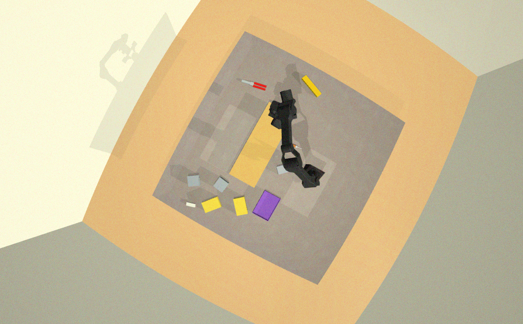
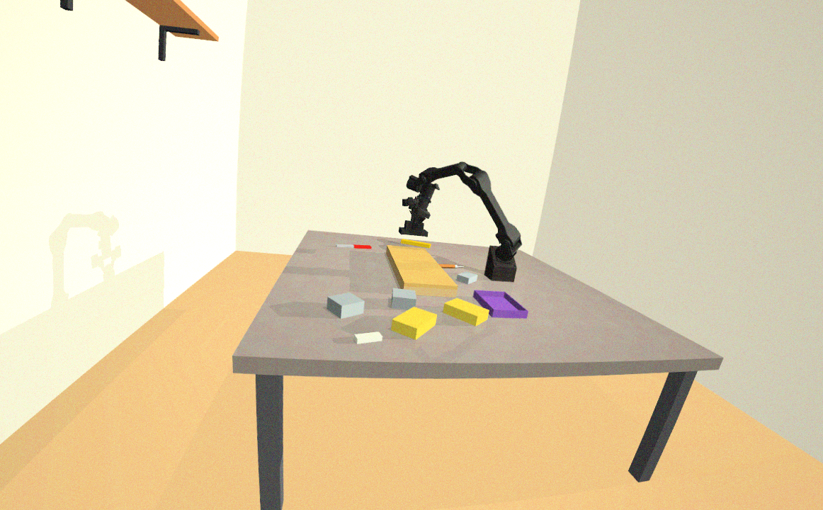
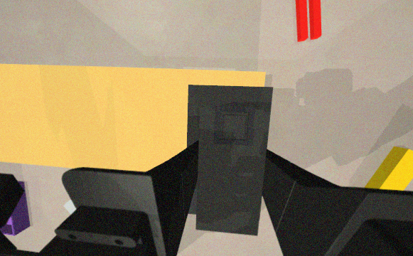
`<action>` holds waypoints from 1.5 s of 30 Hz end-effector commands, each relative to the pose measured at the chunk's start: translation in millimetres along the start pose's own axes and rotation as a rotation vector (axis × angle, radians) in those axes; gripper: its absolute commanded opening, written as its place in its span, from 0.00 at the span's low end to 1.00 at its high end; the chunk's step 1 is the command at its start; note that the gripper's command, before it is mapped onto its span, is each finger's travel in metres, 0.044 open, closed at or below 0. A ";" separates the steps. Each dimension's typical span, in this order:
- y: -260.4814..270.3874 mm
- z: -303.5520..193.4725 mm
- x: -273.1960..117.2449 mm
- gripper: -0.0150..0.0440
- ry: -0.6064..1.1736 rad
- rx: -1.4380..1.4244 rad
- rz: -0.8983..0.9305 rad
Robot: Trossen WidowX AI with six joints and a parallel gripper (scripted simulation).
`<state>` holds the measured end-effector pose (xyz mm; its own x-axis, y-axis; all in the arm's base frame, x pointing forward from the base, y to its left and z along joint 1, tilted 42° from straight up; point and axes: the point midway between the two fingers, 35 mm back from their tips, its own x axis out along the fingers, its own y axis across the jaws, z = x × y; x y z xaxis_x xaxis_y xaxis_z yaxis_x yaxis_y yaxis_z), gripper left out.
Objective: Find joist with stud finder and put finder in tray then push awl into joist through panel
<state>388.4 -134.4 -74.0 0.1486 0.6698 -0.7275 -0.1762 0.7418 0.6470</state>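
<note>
Above the far end of the smooth, honey-coloured floor panel (image 1: pixel 254 149) (image 2: pixel 416 270) (image 3: pixel 85 114), the claw (image 1: pixel 275 114) (image 2: pixel 413 230) (image 3: pixel 226 146) grasps the stud finder (image 2: pixel 413 231) (image 3: pixel 229 160), its fingers partly apart against both sides. The stud finder is a dark, matte oblong block with a small square set in its face, held clear of the long, flat panel. Beside the panel lies the slim awl (image 1: pixel 296 146) (image 2: pixel 450 266), orange-handled with a pale metal tip. Nearer the front, the shallow, rectangular purple tray (image 1: pixel 266 205) (image 2: pixel 508 313) sits on the mottled grey-brown table (image 1: pixel 335 241) (image 2: pixel 560 342).
</note>
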 end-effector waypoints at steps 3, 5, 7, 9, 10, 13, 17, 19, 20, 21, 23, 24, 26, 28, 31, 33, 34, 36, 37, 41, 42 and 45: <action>-1.2 0.1 7.2 0.25 -0.008 0.009 0.000; -1.3 -0.7 10.6 0.25 -0.008 0.009 0.000; -1.4 -1.4 14.0 0.25 -0.008 0.009 0.000; -1.5 -2.2 17.3 0.25 -0.008 0.009 0.000; -1.5 -2.6 19.0 0.25 -0.008 0.009 0.000; -1.6 -3.9 24.0 0.25 -0.008 0.009 0.000; -1.5 -5.6 30.5 0.25 -0.008 0.009 0.001; -1.5 -6.6 33.8 0.25 -0.008 0.009 0.001; -1.4 -7.0 35.5 0.25 -0.008 0.009 0.001; -1.4 -7.5 37.1 0.25 -0.008 0.009 0.001; -1.3 -8.5 40.3 0.25 -0.008 0.009 0.001; -1.2 -9.0 41.9 0.25 -0.008 0.009 0.001; -1.1 -10.0 45.2 0.25 -0.008 0.009 0.002; -0.9 -11.1 48.4 0.25 -0.008 0.009 0.002; -0.6 -12.7 53.1 0.25 -0.008 0.009 0.002; -0.6 -12.9 53.9 0.25 -0.008 0.009 0.002; -0.6 -13.1 54.6 0.25 -0.008 0.009 0.002; -0.6 -13.7 56.8 0.25 -0.008 0.009 0.002; -0.5 -14.1 58.2 0.25 -0.008 0.009 0.002; -0.4 -15.8 64.1 0.25 -0.008 0.009 0.003; -0.3 -16.2 65.6 0.25 -0.008 0.009 0.003; -0.2 -17.6 70.2 0.25 -0.008 0.009 0.003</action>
<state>382.0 -91.1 -126.1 0.1520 0.6701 -0.7266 -0.1723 0.7418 0.6481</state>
